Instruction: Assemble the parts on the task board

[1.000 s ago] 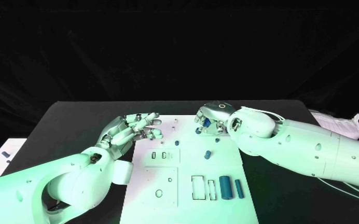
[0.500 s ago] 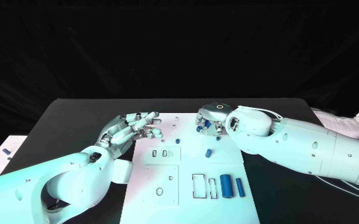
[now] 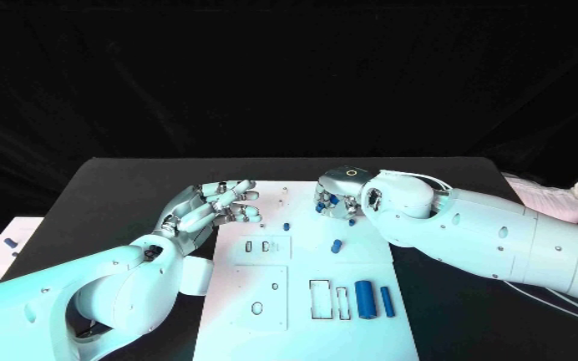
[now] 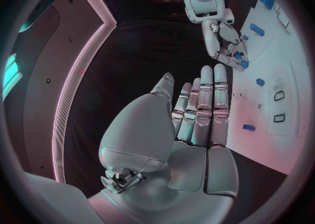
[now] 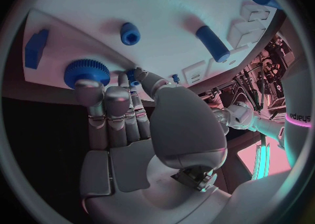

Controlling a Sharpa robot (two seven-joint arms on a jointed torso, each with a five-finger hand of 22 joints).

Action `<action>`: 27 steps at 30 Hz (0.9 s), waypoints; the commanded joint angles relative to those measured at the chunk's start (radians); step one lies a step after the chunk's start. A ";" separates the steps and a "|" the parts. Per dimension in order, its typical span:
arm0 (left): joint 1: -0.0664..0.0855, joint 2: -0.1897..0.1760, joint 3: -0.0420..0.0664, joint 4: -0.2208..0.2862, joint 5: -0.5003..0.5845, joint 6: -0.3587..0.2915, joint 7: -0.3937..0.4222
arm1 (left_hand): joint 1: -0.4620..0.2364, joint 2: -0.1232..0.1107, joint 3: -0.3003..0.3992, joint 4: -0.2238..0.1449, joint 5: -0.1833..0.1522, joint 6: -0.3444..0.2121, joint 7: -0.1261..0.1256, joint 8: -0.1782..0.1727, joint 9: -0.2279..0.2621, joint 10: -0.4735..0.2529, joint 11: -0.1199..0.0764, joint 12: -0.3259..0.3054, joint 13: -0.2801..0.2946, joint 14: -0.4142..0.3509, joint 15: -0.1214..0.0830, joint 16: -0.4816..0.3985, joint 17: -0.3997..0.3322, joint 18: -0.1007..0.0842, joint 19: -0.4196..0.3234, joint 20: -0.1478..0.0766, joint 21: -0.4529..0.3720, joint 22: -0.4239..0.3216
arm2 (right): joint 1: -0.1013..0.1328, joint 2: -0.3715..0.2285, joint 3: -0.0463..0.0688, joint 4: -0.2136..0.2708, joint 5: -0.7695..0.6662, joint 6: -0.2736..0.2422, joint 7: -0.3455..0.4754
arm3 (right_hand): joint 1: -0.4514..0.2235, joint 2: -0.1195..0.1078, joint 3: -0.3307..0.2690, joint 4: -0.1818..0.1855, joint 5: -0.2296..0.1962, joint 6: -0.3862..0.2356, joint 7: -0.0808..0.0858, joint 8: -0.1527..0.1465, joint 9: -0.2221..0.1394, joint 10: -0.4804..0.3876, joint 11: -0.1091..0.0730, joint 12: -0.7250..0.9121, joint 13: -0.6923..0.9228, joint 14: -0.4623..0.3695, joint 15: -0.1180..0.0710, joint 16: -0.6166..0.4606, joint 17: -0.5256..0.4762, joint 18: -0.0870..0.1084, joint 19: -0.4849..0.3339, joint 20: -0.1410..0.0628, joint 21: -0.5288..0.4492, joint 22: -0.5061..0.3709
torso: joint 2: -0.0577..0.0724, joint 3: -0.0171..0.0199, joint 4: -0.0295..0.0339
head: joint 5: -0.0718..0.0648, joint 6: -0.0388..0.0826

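- Board first: the task board point(image 3: 271, 294) lies in the middle of the black table point(image 3: 109, 185), running from near its far edge to its near edge.
- My right hand point(image 3: 332, 198) is over the board's far edge, palm down. Its fingers point(image 5: 108, 103) are curled side by side, and I see the tips resting at a blue gear point(image 5: 86, 71) that sits at that edge.
- From the right wrist view a small blue piece point(image 5: 134, 83) shows at the thumb tip; I cannot tell whether it is pinched or merely touched, so I cannot say whether that hand holds anything.
- My left hand point(image 3: 217, 204) hovers at the board's far left corner, fingers straight and nearly together, thumb apart, nothing in it.
- A short blue peg point(image 3: 336, 246) lies loose on the board toward the right edge, and a smaller blue peg point(image 3: 286, 226) sits nearer the middle, between the two hands.
- Near the board's near right corner a thick blue cylinder point(image 3: 364, 299) and a thinner blue rod point(image 3: 387, 301) lie side by side, just beside two outlined rectangular slots point(image 3: 319, 300).
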State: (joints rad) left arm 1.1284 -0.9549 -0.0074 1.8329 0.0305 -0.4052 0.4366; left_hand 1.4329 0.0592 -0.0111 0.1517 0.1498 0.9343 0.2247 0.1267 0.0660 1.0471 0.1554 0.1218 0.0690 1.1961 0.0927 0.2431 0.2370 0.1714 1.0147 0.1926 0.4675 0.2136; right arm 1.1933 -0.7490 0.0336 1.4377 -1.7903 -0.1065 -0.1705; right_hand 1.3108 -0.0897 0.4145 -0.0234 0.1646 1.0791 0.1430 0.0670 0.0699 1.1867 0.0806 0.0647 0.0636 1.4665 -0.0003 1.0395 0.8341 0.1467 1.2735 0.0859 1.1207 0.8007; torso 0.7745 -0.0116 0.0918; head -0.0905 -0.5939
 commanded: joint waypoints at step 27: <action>0.002 0.001 0.001 -0.004 0.002 0.026 -0.006 | 0.010 0.000 0.010 -0.019 -0.003 0.004 0.000 -0.012 -0.001 0.005 0.003 -0.014 -0.001 0.007 -0.003 -0.006 0.011 0.009 0.004 -0.001 0.013 0.008 | 0.005 0.022 0.001 -0.003 0.046 -0.234 -0.010 | 0.004 0.041 0.041 0.046 -0.031 0.064 -0.018 0.013 0.014 0.062 -0.017 -0.001 0.003 0.030 -0.018 0.117 0.117 -0.035 0.032 -0.006 0.096 0.126 | 0.006 -0.0028 0.0060 | 0.002 0.009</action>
State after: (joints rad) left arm 1.1284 -0.9556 -0.0074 1.8280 0.0308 -0.4000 0.4274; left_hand 1.4329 0.0591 0.0007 0.1396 0.1498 0.9343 0.2246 0.1189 0.0660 1.0471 0.1554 0.1120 0.0691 1.1960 0.0928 0.2431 0.2465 0.1714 1.0147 0.1926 0.4763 0.2201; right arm 1.1970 -0.7323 0.0345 1.4377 -1.7464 -0.2718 -0.1639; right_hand 1.3121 -0.0613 0.4557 0.0181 0.1385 1.1373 0.1275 0.0732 0.0772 1.2420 0.0609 0.0647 0.0673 1.4629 -0.0111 1.1505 0.9506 0.1311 1.3003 0.0806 1.2121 0.9258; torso 0.7796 -0.0149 0.0976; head -0.0879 -0.5859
